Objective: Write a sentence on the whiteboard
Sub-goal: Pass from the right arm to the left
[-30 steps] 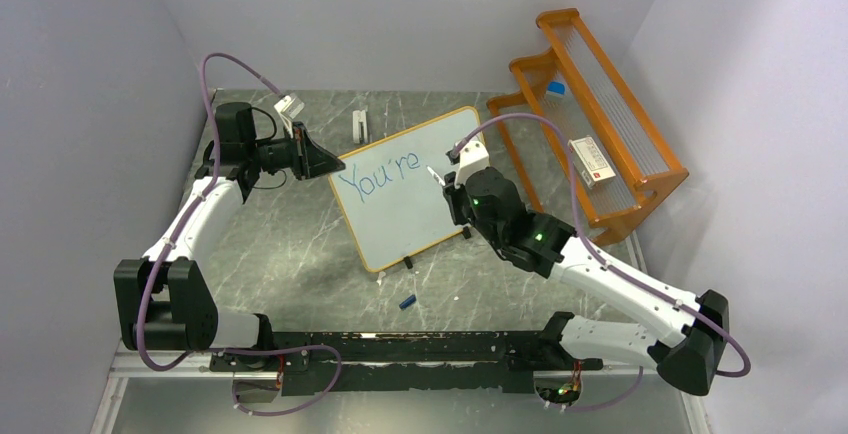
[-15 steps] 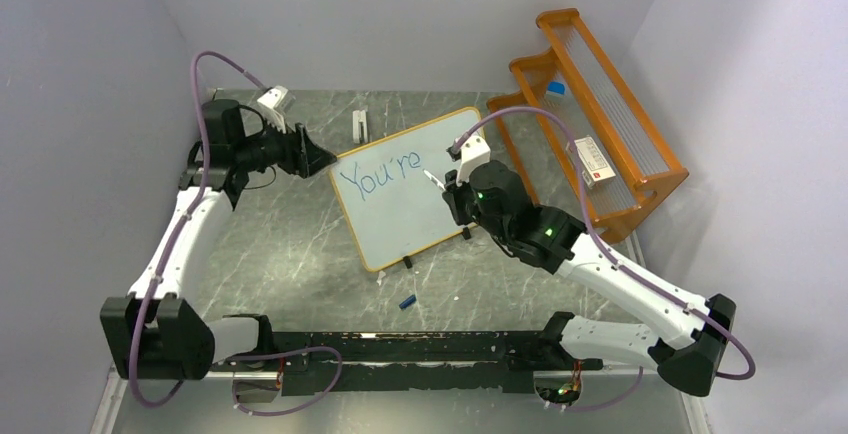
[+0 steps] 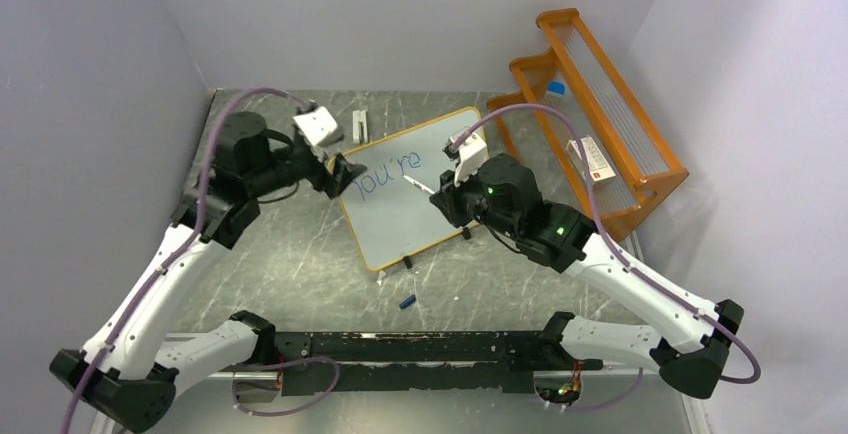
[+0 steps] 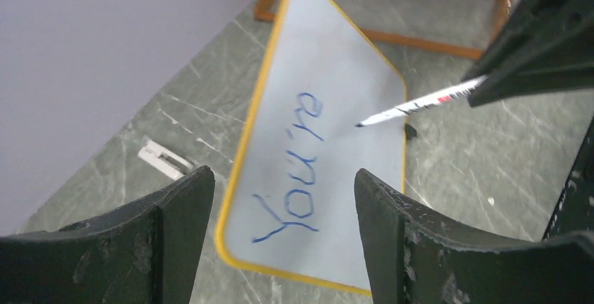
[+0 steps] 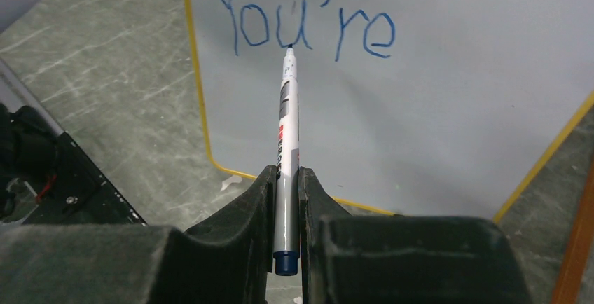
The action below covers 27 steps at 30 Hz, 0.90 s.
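Note:
The whiteboard [image 3: 410,216] lies flat on the table, with "You're" [image 5: 308,34] written on it in blue. My right gripper [image 5: 287,174] is shut on a white marker pen [image 5: 287,115] with a blue end. The pen's tip points at the board just under the word, and whether it touches I cannot tell. In the top view the right gripper [image 3: 442,200] and the pen [image 3: 418,186] hang over the board's middle. My left gripper [image 4: 280,178] is open and holds nothing. It hovers over the board's left corner [image 4: 238,248], beside the start of the word. From above, the left gripper [image 3: 345,176] overlaps that corner.
An orange wooden rack [image 3: 590,104] stands at the back right with a white box [image 3: 590,161] on it. A small blue cap [image 3: 406,302] lies on the table in front of the board. A white piece [image 3: 359,124] lies behind the board, near the back wall.
My left gripper has opened at the board's left corner and its arm has swung round and risen. The right gripper has carried the pen a little left over the board.

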Tool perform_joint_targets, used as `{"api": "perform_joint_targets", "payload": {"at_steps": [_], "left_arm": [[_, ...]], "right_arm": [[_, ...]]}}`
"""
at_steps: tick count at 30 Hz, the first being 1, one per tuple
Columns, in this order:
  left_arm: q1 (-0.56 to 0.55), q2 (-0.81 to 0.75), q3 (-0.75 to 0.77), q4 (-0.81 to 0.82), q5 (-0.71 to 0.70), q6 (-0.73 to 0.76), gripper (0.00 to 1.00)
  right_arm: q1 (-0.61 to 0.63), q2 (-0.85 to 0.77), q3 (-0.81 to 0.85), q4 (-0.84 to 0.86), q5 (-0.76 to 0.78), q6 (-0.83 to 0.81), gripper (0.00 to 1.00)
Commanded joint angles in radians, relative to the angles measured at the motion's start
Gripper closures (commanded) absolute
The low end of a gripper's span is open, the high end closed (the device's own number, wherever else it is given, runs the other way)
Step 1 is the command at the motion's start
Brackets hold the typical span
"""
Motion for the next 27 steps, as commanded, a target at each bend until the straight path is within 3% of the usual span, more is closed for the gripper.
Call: {"api": "perform_joint_targets", "payload": {"at_steps": [1, 6, 12, 19, 27], "left_arm": [[-0.209, 0.025, -0.015, -0.067, -0.162, 0.154, 0.23], [-0.368, 0.043, -0.022, -0.034, -0.292, 0.239, 0.24], [-0.466, 0.068, -0.038, 0.010, -0.322, 0.341, 0.28], [-0.487, 0.114, -0.023, -0.004, -0.290, 0.398, 0.43], [-0.490, 0.124, -0.033, 0.010, -0.264, 0.404, 0.71]], "right_arm": [[-0.006, -0.024, 0.045, 0.009, -0.095, -0.022, 1.00], [-0.006, -0.031, 0.069, 0.013, -0.195, -0.014, 1.00], [-0.005, -0.038, 0.071, 0.022, -0.235, -0.003, 1.00], [-0.005, -0.042, 0.068, 0.041, -0.270, 0.012, 1.00], [-0.005, -0.049, 0.057, 0.071, -0.278, 0.044, 1.00]]}}
